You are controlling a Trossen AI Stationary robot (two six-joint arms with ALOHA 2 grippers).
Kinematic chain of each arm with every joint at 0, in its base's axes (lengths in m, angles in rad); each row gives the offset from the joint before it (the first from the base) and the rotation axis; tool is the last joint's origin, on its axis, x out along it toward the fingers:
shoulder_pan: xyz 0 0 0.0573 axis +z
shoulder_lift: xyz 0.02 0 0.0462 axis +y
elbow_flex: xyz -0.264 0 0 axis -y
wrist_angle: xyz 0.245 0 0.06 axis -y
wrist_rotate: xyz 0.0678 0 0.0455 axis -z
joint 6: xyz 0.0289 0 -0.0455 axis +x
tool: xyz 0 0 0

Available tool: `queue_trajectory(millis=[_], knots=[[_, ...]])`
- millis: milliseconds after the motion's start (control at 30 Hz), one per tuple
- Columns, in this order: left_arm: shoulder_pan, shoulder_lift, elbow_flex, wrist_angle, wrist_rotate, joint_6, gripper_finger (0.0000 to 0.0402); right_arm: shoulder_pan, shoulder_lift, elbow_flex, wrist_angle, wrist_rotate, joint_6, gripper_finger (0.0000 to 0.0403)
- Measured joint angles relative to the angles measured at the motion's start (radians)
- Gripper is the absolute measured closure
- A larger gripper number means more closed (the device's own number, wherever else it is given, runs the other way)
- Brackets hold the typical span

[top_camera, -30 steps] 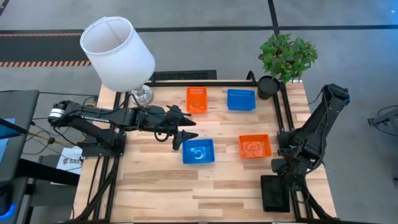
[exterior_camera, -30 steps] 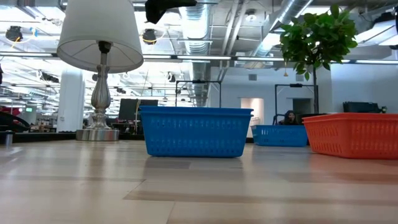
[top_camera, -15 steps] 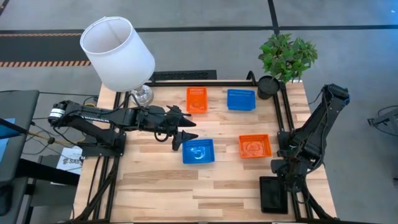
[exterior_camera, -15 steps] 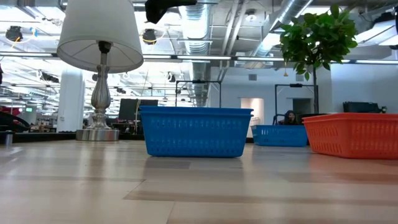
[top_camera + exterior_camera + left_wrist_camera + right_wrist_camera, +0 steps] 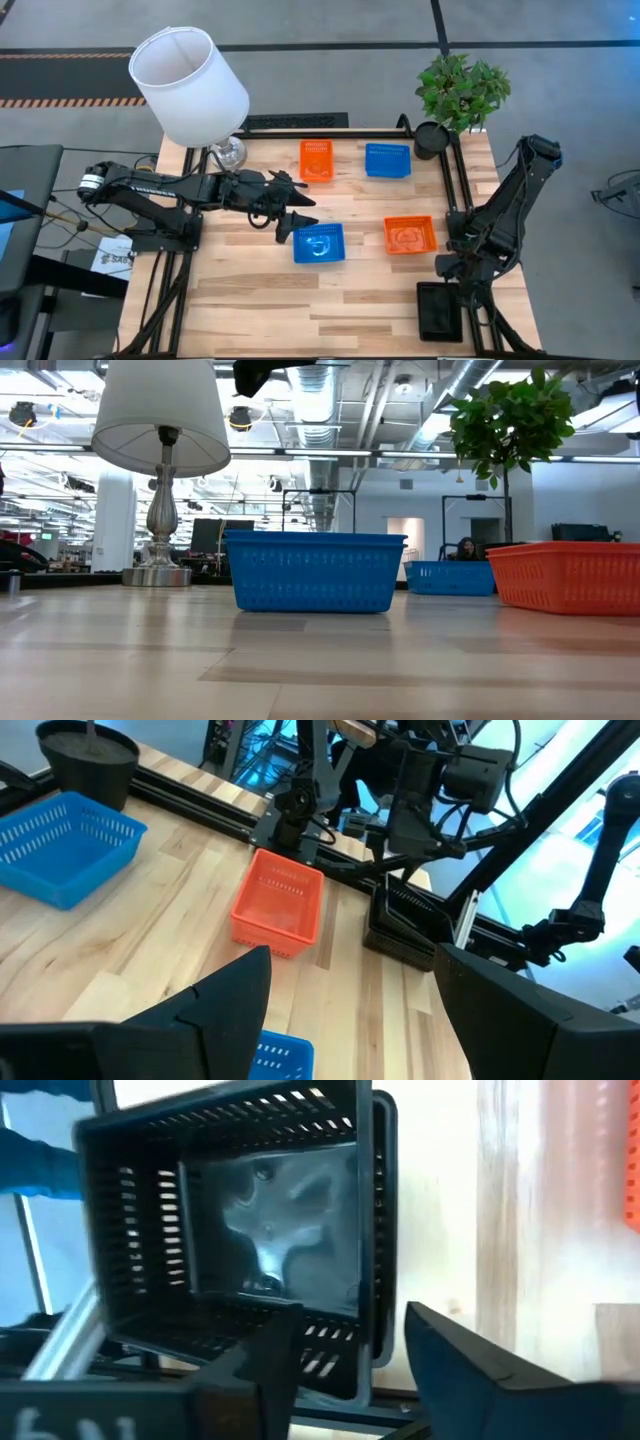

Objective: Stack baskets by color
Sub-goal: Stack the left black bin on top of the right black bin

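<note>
Looking down in the high view, we see the left gripper (image 5: 291, 222) at centre frame, fingers apart, beside the near blue basket (image 5: 319, 243); the orange basket (image 5: 410, 235) lies right of it. In the right wrist view, our right gripper (image 5: 350, 1342) hovers, fingers apart, over the black basket (image 5: 230, 1230).

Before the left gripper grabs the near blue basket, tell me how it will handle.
The near blue basket looks like thin perforated plastic, so probably light and slightly flexible at the rim. It sits flat, wide and low, so it should slide rather than tip if nudged. The open left gripper hovers at its edge; a wall pinch likely holds.
</note>
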Motion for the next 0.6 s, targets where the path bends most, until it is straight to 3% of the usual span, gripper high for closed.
queue_trajectory(millis=[167, 400, 600], knots=[[0.0, 0.0, 0.0, 0.0, 0.0, 0.0, 0.0135, 0.0, -0.001, 0.061, -0.035, 0.004, 0.032, 0.0181], [0.0, 0.0, 0.0, 0.0, 0.001, 0.005, 0.0135, -0.001, 0.036, 0.068, -0.046, 0.091, 0.037, 0.0205], [0.0, 0.0, 0.0, -0.025, 0.013, 0.006, 0.0135, -0.001, 0.137, 0.068, -0.025, 0.083, -0.013, 0.0207]])
